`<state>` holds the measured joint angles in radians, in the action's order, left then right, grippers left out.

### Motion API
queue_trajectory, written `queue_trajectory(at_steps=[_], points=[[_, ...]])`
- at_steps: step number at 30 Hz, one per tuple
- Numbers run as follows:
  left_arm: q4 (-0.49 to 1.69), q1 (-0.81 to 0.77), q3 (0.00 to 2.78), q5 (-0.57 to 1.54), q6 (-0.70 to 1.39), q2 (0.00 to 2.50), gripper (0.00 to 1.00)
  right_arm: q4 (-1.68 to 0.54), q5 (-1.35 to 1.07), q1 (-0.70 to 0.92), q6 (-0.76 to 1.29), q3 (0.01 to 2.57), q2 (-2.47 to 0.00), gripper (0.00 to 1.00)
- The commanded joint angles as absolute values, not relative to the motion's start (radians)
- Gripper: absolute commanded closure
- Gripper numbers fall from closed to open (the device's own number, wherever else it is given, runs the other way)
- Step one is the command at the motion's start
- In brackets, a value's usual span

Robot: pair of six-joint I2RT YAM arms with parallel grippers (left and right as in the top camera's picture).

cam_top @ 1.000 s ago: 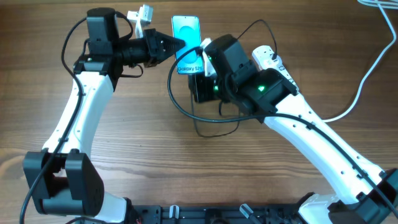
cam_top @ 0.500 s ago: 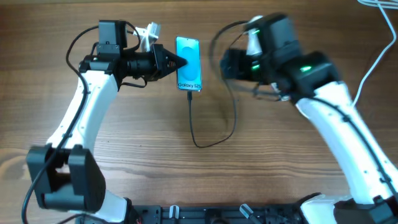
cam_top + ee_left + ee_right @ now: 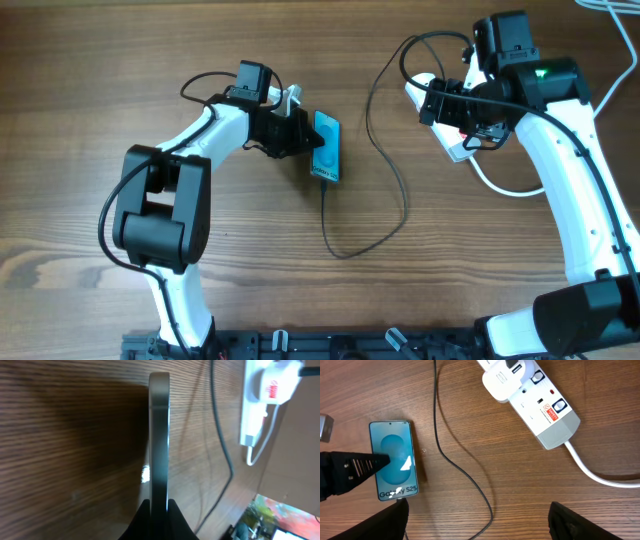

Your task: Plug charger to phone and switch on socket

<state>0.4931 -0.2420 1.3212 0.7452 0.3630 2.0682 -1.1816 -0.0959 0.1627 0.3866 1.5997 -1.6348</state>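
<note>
The left end effector (image 3: 310,148) was clenched on the phone (image 3: 327,160). One finger (image 3: 355,471) lay across the teal screen and the other was hidden beneath. In the left wrist view both fingertips (image 3: 142,517) pinched the phone's thin body with no gap between. The phone sat near the centre over the wooden surface (image 3: 250,290), screen up, its text strip at the short edge nearer the robot's base. Whether it rested on the surface or was raised just off it could not be told.

The charger (image 3: 435,405) met that same short edge with its black tip. From there it looped toward the base, curved back across the middle and ran to its white plug (image 3: 506,380), which sat in the socket (image 3: 545,410). The socket lay toward the far right, well apart from the phone, and its thick cord (image 3: 592,472) left the end away from the plug. Its switches were too small to read as on or off.

The right end effector (image 3: 479,510) was released and spread wide, its fingers (image 3: 590,522) at the bottom corners of the right wrist view, holding and touching nothing. From overhead it hung near the socket.
</note>
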Motion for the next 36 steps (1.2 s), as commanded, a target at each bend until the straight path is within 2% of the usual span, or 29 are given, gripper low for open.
queue_trajectory(at_steps=[1,2,6,7,9,13,16,19,20,23,26,28,36], points=[[0.488,-0.241,1.295,0.682,0.344,2.082,0.96,-1.176,-0.067,0.163,0.366,1.614,-1.648,0.07],[0.49,-0.241,1.29,0.661,0.344,2.082,0.95,-1.176,-0.065,0.163,0.367,1.614,-1.648,0.06],[0.498,-0.24,1.275,0.606,0.344,2.082,0.79,-1.177,-0.027,0.163,0.393,1.614,-1.648,0.04],[0.503,-0.24,1.275,0.598,0.344,2.082,0.71,-1.179,-0.019,0.163,0.393,1.614,-1.648,0.02],[0.519,-0.239,1.275,0.555,0.346,2.082,0.66,-1.18,-0.014,0.163,0.393,1.614,-1.648,0.02],[0.582,-0.228,1.277,0.453,0.348,2.079,0.23,-1.171,0.093,0.163,0.416,1.614,-1.658,0.01],[0.653,-0.182,1.303,0.454,0.355,2.028,0.19,-1.144,0.159,0.138,0.419,1.614,-1.72,0.0],[0.732,-0.113,1.335,0.427,0.355,1.824,0.16,-1.087,0.153,0.03,0.418,1.615,-1.844,0.01],[0.738,-0.106,1.335,0.393,0.355,1.772,0.0,-1.079,0.129,-0.003,0.406,1.615,-1.874,0.01],[0.741,-0.097,1.335,0.279,0.354,1.572,0.0,-1.008,-0.054,-0.103,0.366,1.615,-1.96,0.02],[0.742,-0.097,1.335,0.264,0.354,1.488,0.0,-0.916,-0.047,-0.135,0.348,1.615,-2.009,0.0],[0.742,-0.097,1.335,0.264,0.354,1.481,0.0,-0.868,0.017,-0.132,0.311,1.615,-2.025,0.0],[0.742,-0.097,1.335,0.264,0.354,1.483,0.0,-0.788,-0.012,-0.13,0.286,1.614,-2.119,0.0]])
